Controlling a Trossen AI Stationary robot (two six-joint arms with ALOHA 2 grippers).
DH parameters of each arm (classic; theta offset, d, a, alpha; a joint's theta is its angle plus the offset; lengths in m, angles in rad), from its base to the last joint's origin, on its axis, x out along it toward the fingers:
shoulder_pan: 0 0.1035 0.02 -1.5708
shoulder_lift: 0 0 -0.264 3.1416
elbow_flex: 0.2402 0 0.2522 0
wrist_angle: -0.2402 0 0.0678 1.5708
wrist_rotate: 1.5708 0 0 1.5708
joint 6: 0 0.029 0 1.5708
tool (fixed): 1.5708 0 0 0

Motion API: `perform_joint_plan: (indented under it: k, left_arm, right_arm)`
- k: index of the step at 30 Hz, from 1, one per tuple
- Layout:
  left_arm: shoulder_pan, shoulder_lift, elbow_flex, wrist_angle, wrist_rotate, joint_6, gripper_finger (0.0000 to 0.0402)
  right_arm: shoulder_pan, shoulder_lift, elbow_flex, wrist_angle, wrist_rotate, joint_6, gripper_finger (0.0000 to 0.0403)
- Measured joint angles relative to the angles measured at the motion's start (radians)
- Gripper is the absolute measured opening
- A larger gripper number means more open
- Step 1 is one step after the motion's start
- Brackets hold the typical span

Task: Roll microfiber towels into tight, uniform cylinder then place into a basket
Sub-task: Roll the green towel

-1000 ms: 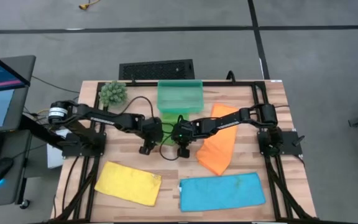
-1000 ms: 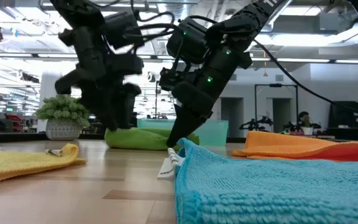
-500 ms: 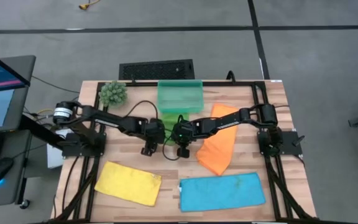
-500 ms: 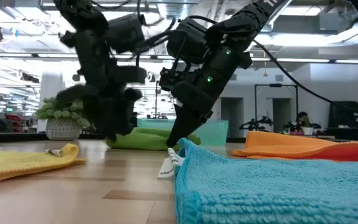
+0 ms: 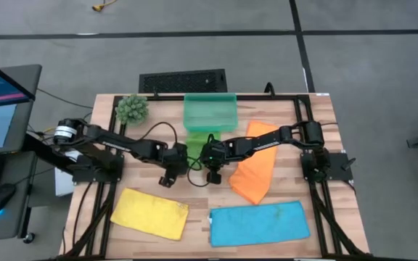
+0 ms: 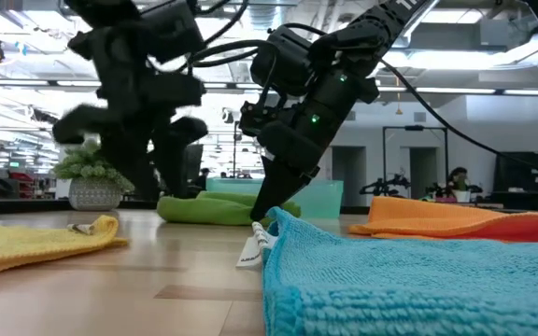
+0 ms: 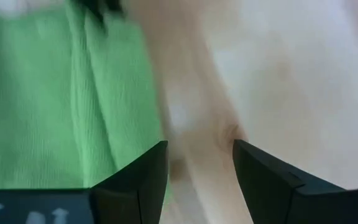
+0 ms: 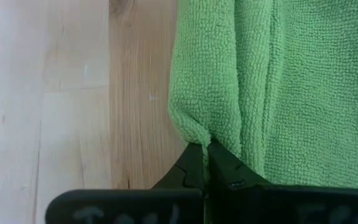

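The green towel (image 5: 196,148) lies bunched in folds on the table just in front of the teal basket (image 5: 210,111). My right gripper (image 8: 204,163) reaches in from the right, shut on the towel's near edge, fingertips down at the tabletop (image 6: 261,216). My left gripper (image 7: 197,168) hovers open over bare wood just beside the towel's left edge (image 7: 151,118), touching nothing. The orange towel (image 5: 256,170), yellow towel (image 5: 149,212) and blue towel (image 5: 258,223) lie flat on the table. My right gripper pinches a rounded fold at the green towel's edge (image 8: 194,132) between its two fingers. The fingers slant down from the table's right side. The towel rests on the table, slack, with folds running away from the fingers.
A spiky green plant ball (image 5: 131,109) stands at the far left corner. The blue towel's corner (image 6: 278,224) lies close in front of my right gripper. Bare wood (image 5: 194,192) shows between the arms and the near towels. Black frame rails run along the table's sides.
My left gripper has drawn away from the green towel toward the table's left edge, staying open. My right gripper and the towel have kept still.
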Motion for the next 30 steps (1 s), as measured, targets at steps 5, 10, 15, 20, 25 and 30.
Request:
perform_joint_plan:
  k: [5,10,15,20,25,30]
  left_arm:
    - [0.023,0.059,-0.020,0.078,-0.063,-0.036,0.0173]
    - [0.051,0.101,-0.014,0.095,-0.067,-0.066,0.0173]
    - [0.072,0.108,-0.016,0.110,-0.072,-0.090,0.0173]
    - [0.092,0.119,-0.016,0.118,-0.051,-0.069,0.0155]
    - [0.101,0.122,-0.017,0.138,-0.067,-0.048,0.0072]
    - [0.104,0.123,-0.017,0.159,-0.069,-0.026,0.0009]
  right_arm:
    - [0.000,0.000,0.000,0.000,-0.003,-0.001,0.0010]
    - [0.000,0.000,0.000,0.000,-0.023,0.000,0.0013]
    - [0.004,0.000,0.000,-0.002,-0.027,-0.006,0.0010]
    - [0.007,0.000,0.000,-0.004,-0.047,0.000,0.0010]
    - [0.007,0.000,0.000,-0.004,-0.089,0.002,0.0010]
    - [0.008,0.000,0.000,0.001,-0.136,0.002,0.0010]
